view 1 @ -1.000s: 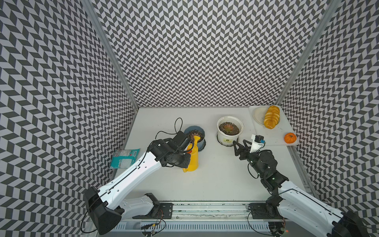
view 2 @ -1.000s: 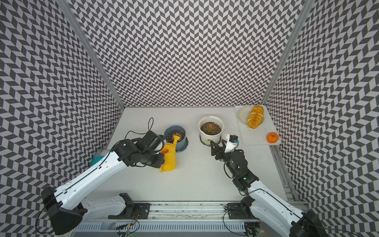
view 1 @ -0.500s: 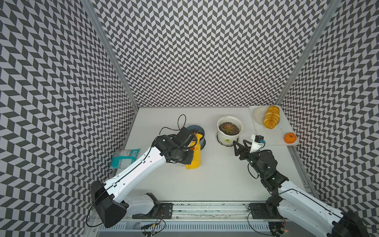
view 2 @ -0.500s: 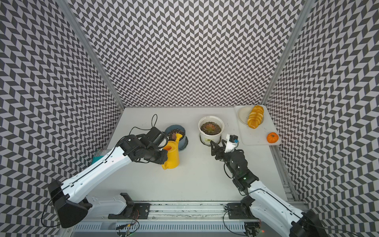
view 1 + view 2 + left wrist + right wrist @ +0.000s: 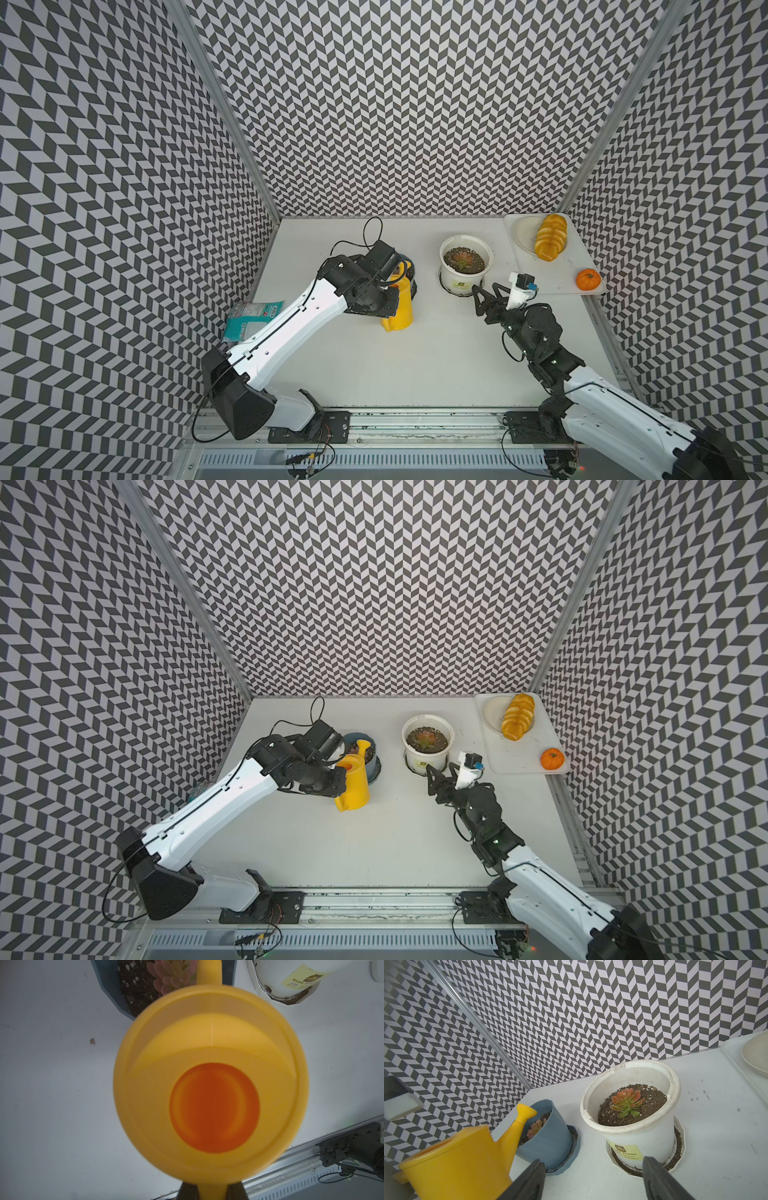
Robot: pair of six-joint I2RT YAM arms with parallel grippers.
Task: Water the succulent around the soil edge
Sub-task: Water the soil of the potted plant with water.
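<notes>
Currently, the yellow watering can [image 5: 353, 787] is held by its handle in the left gripper [image 5: 212, 1190], with the jaws closed tight on it. Ahead of that gripper, the spout [image 5: 525, 1112] is seen reaching over the rim of the blue pot [image 5: 550, 1138], beside its pink succulent [image 5: 534, 1128]. The right gripper [image 5: 592, 1164] is spread wide, with nothing held. The white pot [image 5: 643, 1138], with an orange-green succulent [image 5: 626, 1102], stands just ahead of it.

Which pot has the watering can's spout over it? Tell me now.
The blue pot: the spout of the yellow watering can hangs over its soil. The white pot stands clear of the can.
</notes>
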